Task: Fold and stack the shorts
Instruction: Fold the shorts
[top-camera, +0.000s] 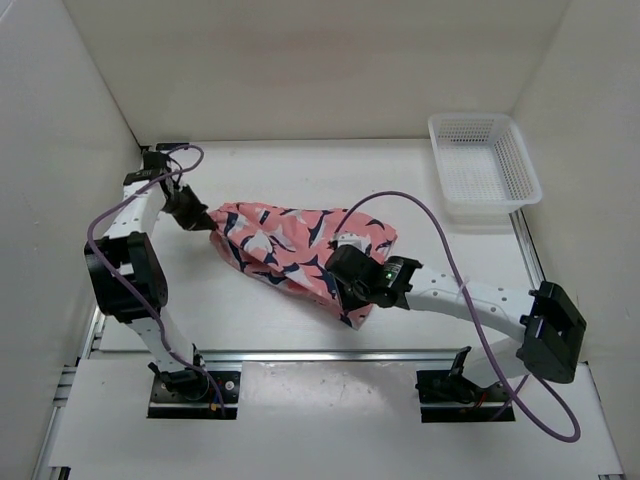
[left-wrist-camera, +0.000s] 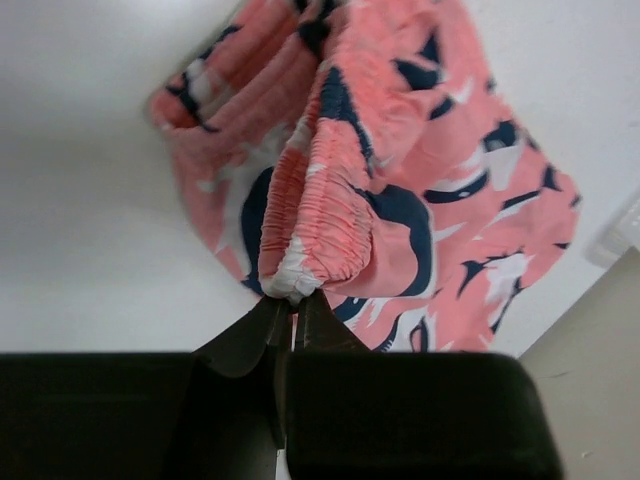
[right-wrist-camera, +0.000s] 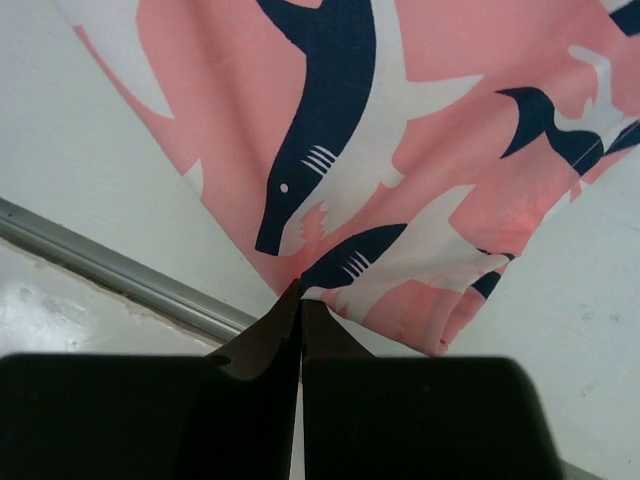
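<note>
The coral-pink shorts (top-camera: 290, 245) with navy-and-white sharks hang stretched between both grippers over the middle of the table. My left gripper (top-camera: 207, 222) is shut on the gathered elastic waistband at the shorts' left end; the left wrist view shows the shorts (left-wrist-camera: 390, 180) bunched above the left gripper (left-wrist-camera: 293, 303). My right gripper (top-camera: 350, 300) is shut on the lower right corner of the shorts; the right wrist view shows the shorts (right-wrist-camera: 400, 160) spread out from the right gripper (right-wrist-camera: 301, 292).
A white plastic mesh basket (top-camera: 484, 163) stands at the back right corner. White walls enclose the table on three sides. A metal rail (top-camera: 330, 355) runs along the near edge, also showing in the right wrist view (right-wrist-camera: 110, 270).
</note>
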